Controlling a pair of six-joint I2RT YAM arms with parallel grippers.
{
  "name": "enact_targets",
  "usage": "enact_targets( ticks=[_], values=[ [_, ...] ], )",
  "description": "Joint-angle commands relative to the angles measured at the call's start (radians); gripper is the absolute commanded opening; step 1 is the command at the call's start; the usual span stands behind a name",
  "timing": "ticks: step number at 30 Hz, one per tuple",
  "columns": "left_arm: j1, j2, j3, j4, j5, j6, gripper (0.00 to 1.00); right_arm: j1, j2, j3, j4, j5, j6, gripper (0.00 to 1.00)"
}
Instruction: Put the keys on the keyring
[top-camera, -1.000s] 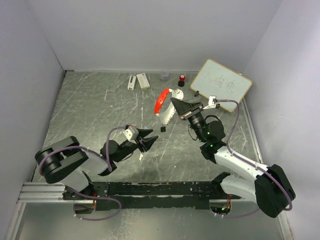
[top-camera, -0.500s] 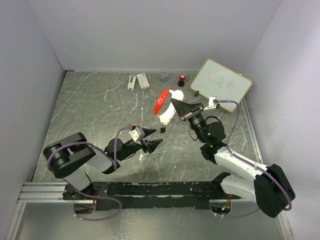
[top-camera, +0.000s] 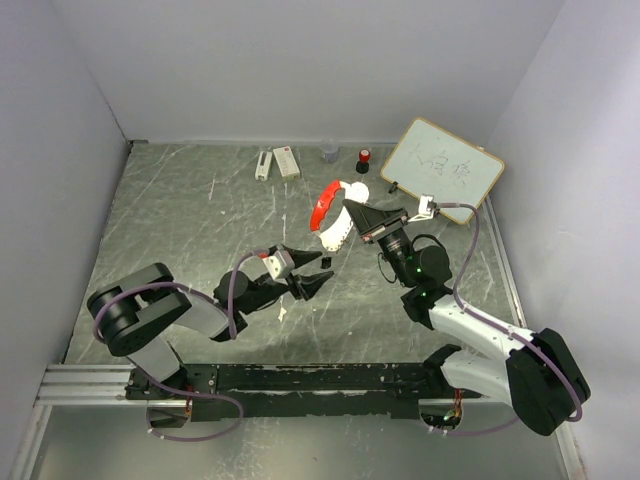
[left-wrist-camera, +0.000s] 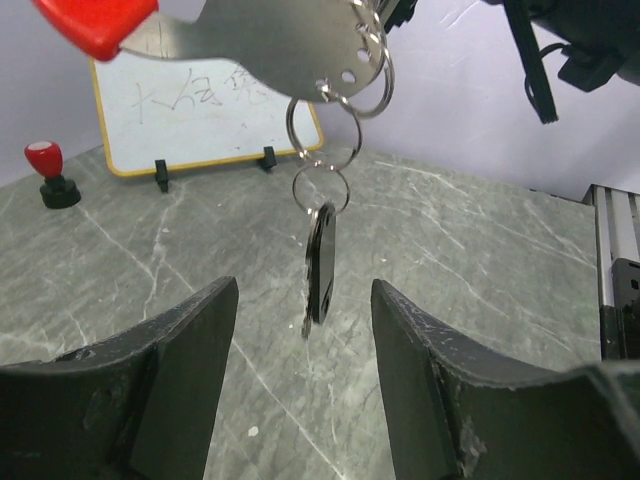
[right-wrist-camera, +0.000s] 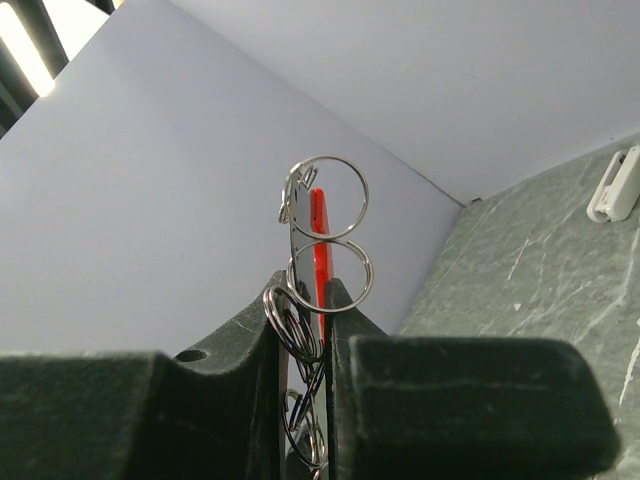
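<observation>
Thin silver keyring with red fob (left-wrist-camera: 270, 40) clamped in right fingers (right-wrist-camera: 240, 335); left fingers (left-wrist-camera: 180, 350) apart near its dangling black-tagged key (left-wrist-camera: 320, 262)

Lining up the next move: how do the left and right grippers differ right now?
The left gripper is open and empty; the right gripper is shut on the keyring. The left is well above the table; the right is higher. Both have black fingers.
</observation>
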Motion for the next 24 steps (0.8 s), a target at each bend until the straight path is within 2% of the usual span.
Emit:
enact_targets(
  ticks=[1,8,11,17,24],
  values=[
    [-0.007,0.015,0.036,0.29,0.05,-0.008,0.66,-0.009,-0.018,-0.012,0.056,-0.002,0.015,0.0],
    [-0.007,0.039,0.067,0.291,0.053,-0.008,0.63,-0.01,-0.018,-0.016,0.062,-0.004,0.019,0.0],
    [-0.007,0.044,0.075,0.291,0.04,-0.006,0.53,-0.012,-0.024,-0.018,0.06,-0.002,0.018,0.0],
    [-0.007,0.057,0.089,0.29,0.039,-0.013,0.42,-0.016,-0.026,-0.023,0.063,0.0,0.02,0.0],
    [-0.007,0.029,0.067,0.29,0.026,-0.007,0.13,-0.022,-0.042,-0.037,0.056,0.021,0.023,0.0]
  ],
)
